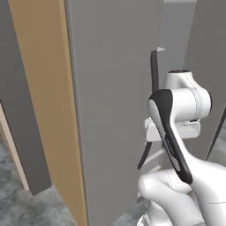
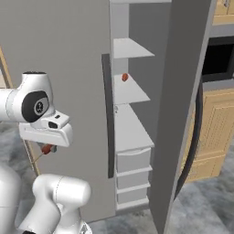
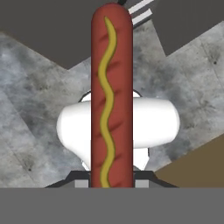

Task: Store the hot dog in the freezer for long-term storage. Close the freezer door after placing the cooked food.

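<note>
Freezer stands open beside me, pale shelves above its drawers, its door swung wide to the right. Below my wrist my pincer is clamped tight on the hot dog, mustard-striped, over the grey floor.

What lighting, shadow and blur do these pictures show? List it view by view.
Left base view: flat, even light, the freezer door a plain grey with no glare. Right base view: soft shading inside the freezer, shelves pale, edges slightly soft. Hand view: the hot dog is sharp and evenly lit, no highlights, held in the gripper.
</note>
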Tool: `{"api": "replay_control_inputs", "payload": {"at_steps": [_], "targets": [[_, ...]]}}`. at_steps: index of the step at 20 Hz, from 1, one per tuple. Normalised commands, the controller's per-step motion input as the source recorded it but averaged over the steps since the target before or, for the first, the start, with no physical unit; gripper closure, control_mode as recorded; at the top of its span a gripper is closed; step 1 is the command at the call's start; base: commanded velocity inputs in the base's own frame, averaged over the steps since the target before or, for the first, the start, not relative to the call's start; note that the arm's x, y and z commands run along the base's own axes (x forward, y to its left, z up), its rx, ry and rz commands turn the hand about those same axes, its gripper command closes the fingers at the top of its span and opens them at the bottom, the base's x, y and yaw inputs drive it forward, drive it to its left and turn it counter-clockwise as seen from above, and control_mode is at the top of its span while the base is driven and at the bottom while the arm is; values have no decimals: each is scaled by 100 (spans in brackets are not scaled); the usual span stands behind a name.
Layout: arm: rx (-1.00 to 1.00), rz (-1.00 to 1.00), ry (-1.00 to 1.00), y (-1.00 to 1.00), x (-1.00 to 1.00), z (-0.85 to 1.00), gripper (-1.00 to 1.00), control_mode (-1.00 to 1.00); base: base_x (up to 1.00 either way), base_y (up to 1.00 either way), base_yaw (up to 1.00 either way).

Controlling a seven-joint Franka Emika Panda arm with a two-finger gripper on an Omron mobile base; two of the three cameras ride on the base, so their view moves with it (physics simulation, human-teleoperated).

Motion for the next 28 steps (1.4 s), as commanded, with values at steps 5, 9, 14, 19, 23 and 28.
{"api": "replay_control_inputs", "payload": {"at_steps": [5, 9, 14, 19, 23, 28], "targets": [[0, 0, 0, 0, 0, 0, 100, 100, -25, -50, 3], [0, 0, 0, 0, 0, 0, 100, 100, -35, -47, 0], [0, 0, 0, 0, 0, 0, 100, 100, -44, -42, 0], [0, 0, 0, 0, 0, 0, 100, 100, -3, -22, 0], [0, 0, 0, 0, 0, 0, 100, 100, 27, -34, 0], [0, 0, 0, 0, 0, 0, 100, 100, 29, -42, 0]]}}
